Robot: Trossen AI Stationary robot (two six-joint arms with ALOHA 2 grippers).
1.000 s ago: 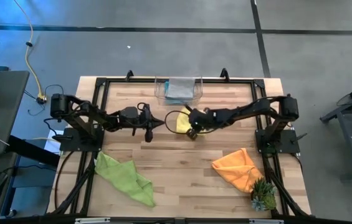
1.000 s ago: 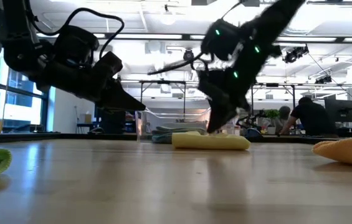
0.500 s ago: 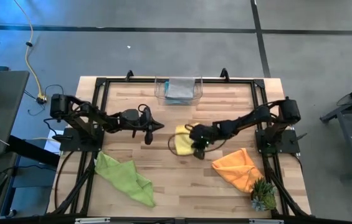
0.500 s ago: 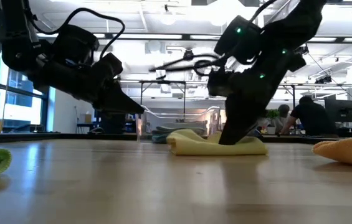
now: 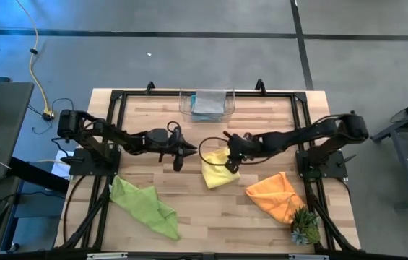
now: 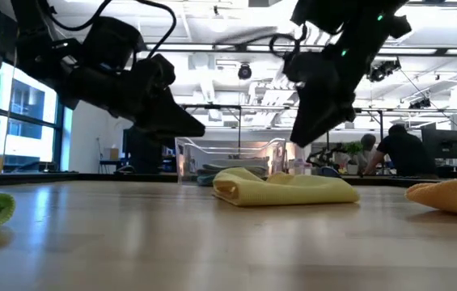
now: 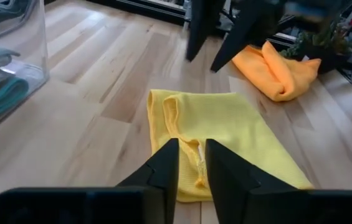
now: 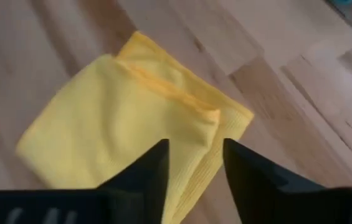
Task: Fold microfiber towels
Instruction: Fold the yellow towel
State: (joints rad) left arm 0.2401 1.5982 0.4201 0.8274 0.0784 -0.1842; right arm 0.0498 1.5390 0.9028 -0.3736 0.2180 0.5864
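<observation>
1. The tabletop (image 5: pixel 189 123) carries a clear bin (image 5: pixel 206 105) at its far edge, already holding folded cloths.
2. The lime green towel (image 5: pixel 144 204) (near-left) and orange towel (image 5: pixel 276 195) (near-right) lie crumpled, not yet folded.
3. The yellow towel (image 5: pixel 216 170) lies folded mid-table, with bare wood around it.
4. The right gripper (image 5: pixel 231 163) and left gripper (image 5: pixel 180 157) hover, jaws parted, empty.

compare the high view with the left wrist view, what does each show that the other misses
Only the high view shows the lime green towel and both arms whole. Only the left wrist view shows the left pincer up close, fingers slightly apart just above the yellow towel. Both show the yellow towel, the orange towel, the clear bin and the right pincer over the yellow towel.
</observation>
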